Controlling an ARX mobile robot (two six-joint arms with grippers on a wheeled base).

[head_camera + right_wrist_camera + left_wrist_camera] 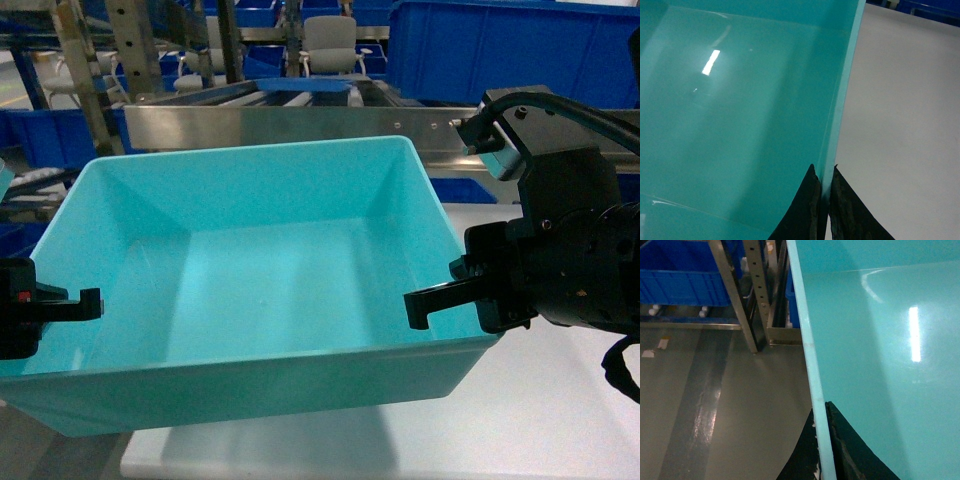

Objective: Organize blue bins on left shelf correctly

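Note:
An empty light turquoise bin [260, 290] fills the middle of the head view, held up between both arms in front of the steel rack [290, 120]. My left gripper [70, 305] is shut on the bin's left rim [812, 370], one finger inside the wall and one outside. My right gripper [435, 305] is shut on the right rim [840, 110] the same way, its fingers [845, 210] pinching the thin wall. The rack's shiny front beam and roller lanes lie just beyond the bin's far wall.
A white tabletop [540, 400] lies under and right of the bin. Royal-blue bins [500, 50] sit on the rack at upper right and a blue bin [680, 275] on a low tier left. Grey floor [715, 410] and the rack posts [735, 300] lie below the left side.

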